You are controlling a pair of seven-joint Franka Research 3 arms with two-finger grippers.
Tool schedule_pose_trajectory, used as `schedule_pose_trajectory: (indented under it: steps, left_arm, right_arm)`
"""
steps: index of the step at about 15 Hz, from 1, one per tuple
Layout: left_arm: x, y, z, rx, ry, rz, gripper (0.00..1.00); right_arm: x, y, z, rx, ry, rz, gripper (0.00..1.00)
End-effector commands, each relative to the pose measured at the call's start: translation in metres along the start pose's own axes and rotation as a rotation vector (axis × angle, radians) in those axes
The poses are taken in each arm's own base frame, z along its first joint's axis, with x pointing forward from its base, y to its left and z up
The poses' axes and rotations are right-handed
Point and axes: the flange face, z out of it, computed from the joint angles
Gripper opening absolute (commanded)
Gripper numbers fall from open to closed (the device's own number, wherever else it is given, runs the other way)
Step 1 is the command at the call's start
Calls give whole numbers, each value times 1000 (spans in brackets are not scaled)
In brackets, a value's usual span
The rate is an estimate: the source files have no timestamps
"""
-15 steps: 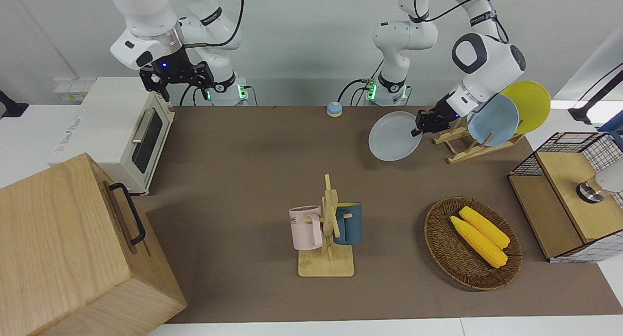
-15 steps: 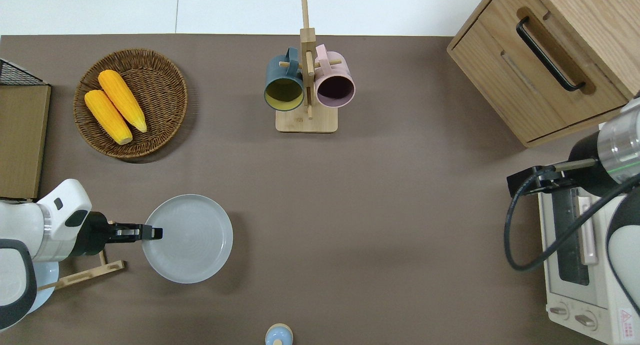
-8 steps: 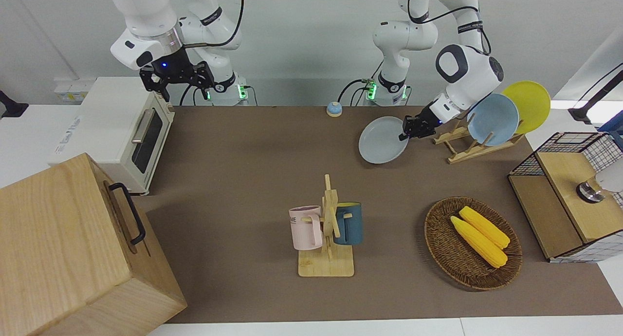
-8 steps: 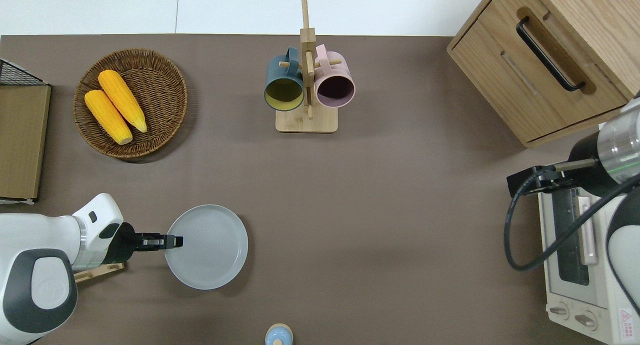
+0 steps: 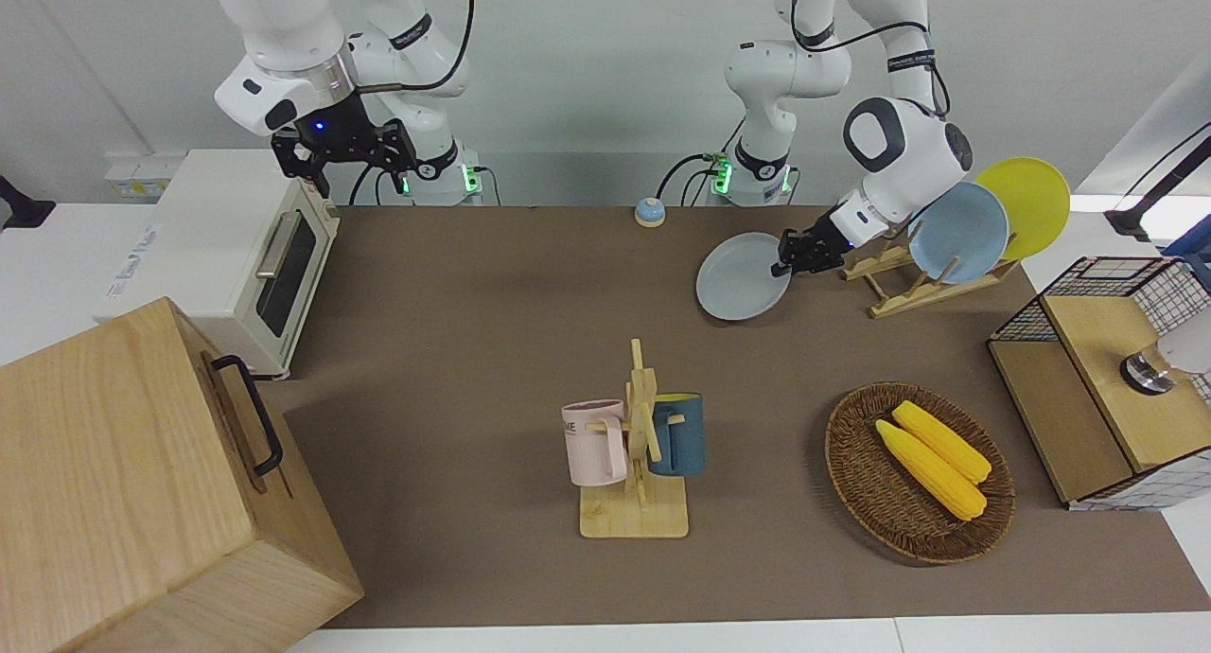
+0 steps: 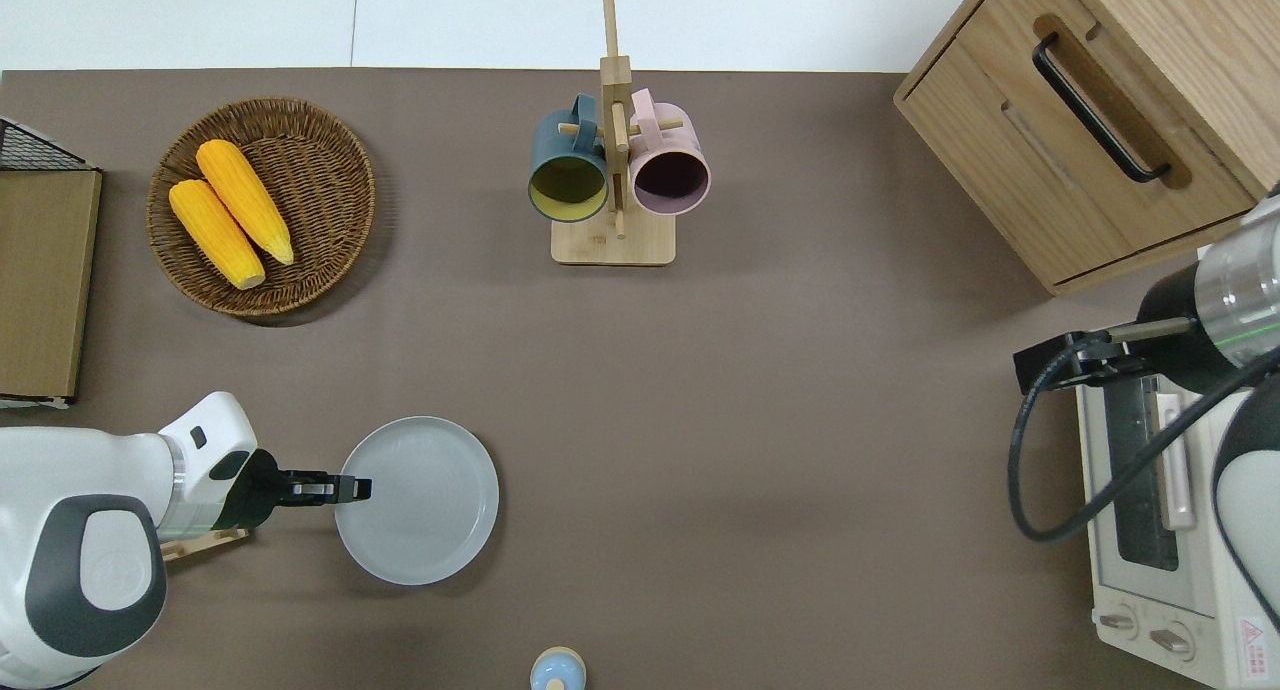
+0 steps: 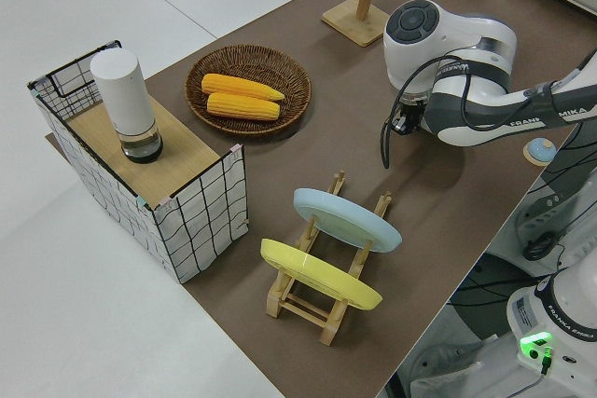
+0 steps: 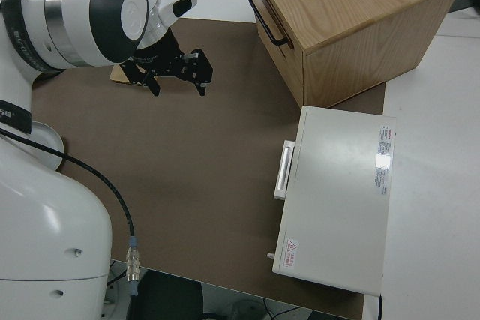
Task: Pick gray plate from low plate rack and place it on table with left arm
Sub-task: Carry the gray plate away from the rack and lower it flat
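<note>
The gray plate (image 5: 741, 278) (image 6: 420, 502) is low over the table (image 5: 473, 293) (image 6: 760, 420), nearly flat, beside the low plate rack (image 5: 913, 289) (image 6: 198, 543) on the side toward the table's middle. I cannot tell whether it touches the mat. My left gripper (image 5: 784, 265) (image 6: 356, 488) is opening at the plate's rim on the rack side. The rack (image 7: 328, 297) holds a sky-blue plate (image 5: 957, 232) (image 7: 345, 219) and a yellow plate (image 5: 1026, 203) (image 7: 319, 275). The left arm hides the gray plate in the left side view. My right gripper (image 5: 345, 151) (image 8: 178, 74) is parked, open and empty.
A mug tree (image 5: 639, 445) with two cups stands mid-table. A wicker basket (image 5: 856, 464) with corn and a wire crate (image 5: 1088, 303) sit toward the left arm's end. A toaster oven (image 5: 236, 246) and wooden cabinet (image 5: 142, 483) are at the right arm's end. A small blue bell (image 5: 649, 212) sits near the robots.
My left gripper has carried the gray plate away from the rack toward the table's middle and lowered it. The right arm has not moved.
</note>
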Motion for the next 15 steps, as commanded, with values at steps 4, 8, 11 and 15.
schedule_pose_trajectory:
  steps: [4, 8, 11, 15]
  left_arm:
    - [0, -6, 1, 6, 17, 9, 669]
    - [2, -7, -3, 11, 24, 2, 677]
    - [7, -3, -14, 54, 23, 5, 717]
    - [25, 21, -57, 164, -2, -20, 801]
  right_arm:
    - [-2, 2, -3, -6, -2, 16, 983]
    - [-2, 2, -3, -6, -2, 16, 983]
    - [-2, 2, -3, -6, -2, 16, 983]
    - [-2, 2, -3, -6, -3, 16, 983]
